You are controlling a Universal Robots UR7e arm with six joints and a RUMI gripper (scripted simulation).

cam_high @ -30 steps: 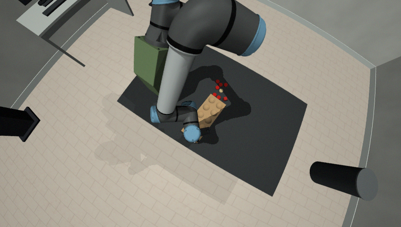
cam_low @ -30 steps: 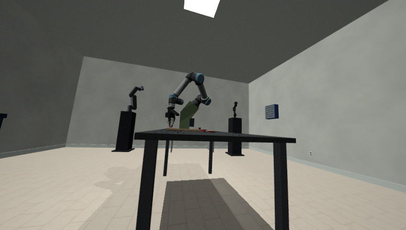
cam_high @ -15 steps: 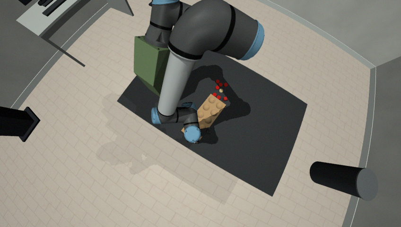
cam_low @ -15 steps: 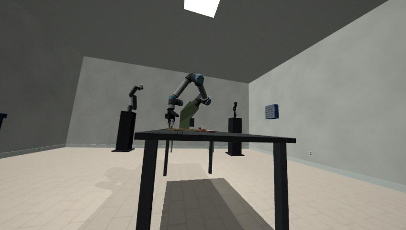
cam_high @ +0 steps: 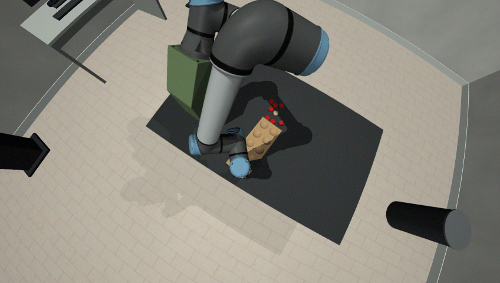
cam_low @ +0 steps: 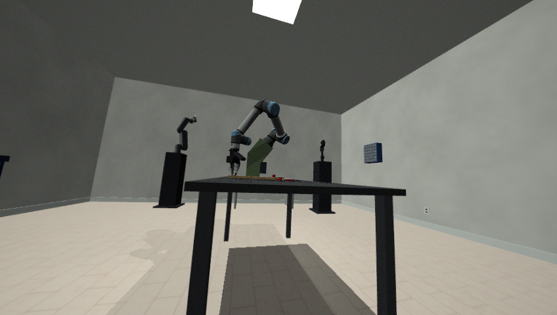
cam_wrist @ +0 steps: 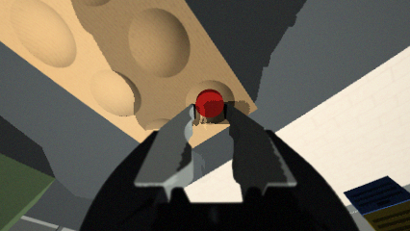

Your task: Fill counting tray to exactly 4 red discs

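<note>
In the wrist view my gripper [cam_wrist: 209, 105] is shut on a red disc [cam_wrist: 210, 103], held just above the corner pocket of the tan counting tray [cam_wrist: 164, 96] [cam_high: 260, 141]. The other pockets that show in this view are empty. In the top view the arm's wrist covers the tray's near end and hides the fingers. In the exterior view the gripper [cam_low: 234, 170] hangs low over the tray's left end. Several loose red discs [cam_high: 274, 105] lie on the dark table [cam_high: 315, 175] just beyond the tray's far end.
A beige disc [cam_high: 275, 112] lies among the loose red ones. A small red piece [cam_high: 280, 122] sits by the tray's far corner. A green block [cam_high: 186, 80] [cam_low: 255, 157] stands at the arm's base, behind the tray.
</note>
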